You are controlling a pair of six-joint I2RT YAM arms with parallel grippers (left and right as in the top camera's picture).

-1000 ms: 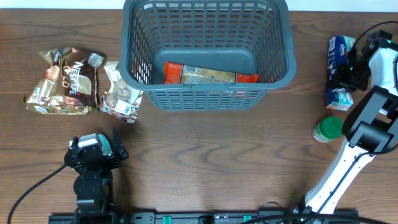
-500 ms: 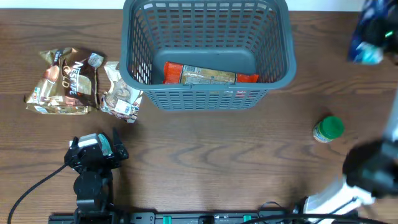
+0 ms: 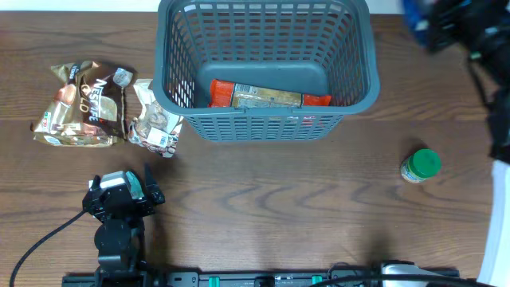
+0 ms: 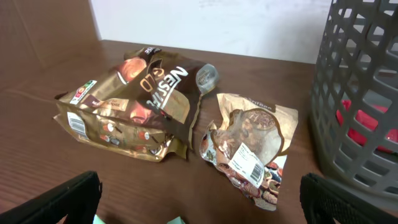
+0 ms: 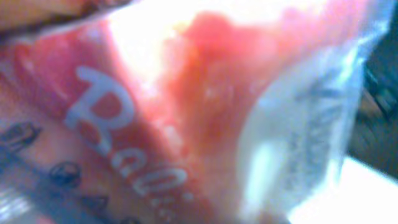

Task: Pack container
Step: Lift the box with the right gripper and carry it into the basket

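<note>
**At the far right of the desk, a packet in the right hand's grip**

At the far edge of the desk (image 3: 263, 211), midway across, the container (image 3: 263, 109) stood upright. Along the near side of its floor lay an orange-red packet (image 3: 219, 92) with a tan middle.

To the container's right, the right hand (image 3: 432, 25) showed only as a dark blur in the overhead view. It was closed almost fully on a packet (image 5: 186, 112), which the overhead view gave as a blue smear. In the wrist view the packet filled the frame: red, with large white lettering that reads "Bali…" and a clear edge.

The left hand (image 3: 122, 185) sat low at the near left with its fingers spread as wide as they go and nothing between them. Beyond it lay a brown Nestlé Gold bag (image 4: 130, 106). Just beside the bag on its right was a small clear-fronted snack packet (image 4: 249, 146), close to the container's left wall. A green-lidded jar (image 3: 420, 166) stood alone on the right of the desk, well apart from the container.
</note>
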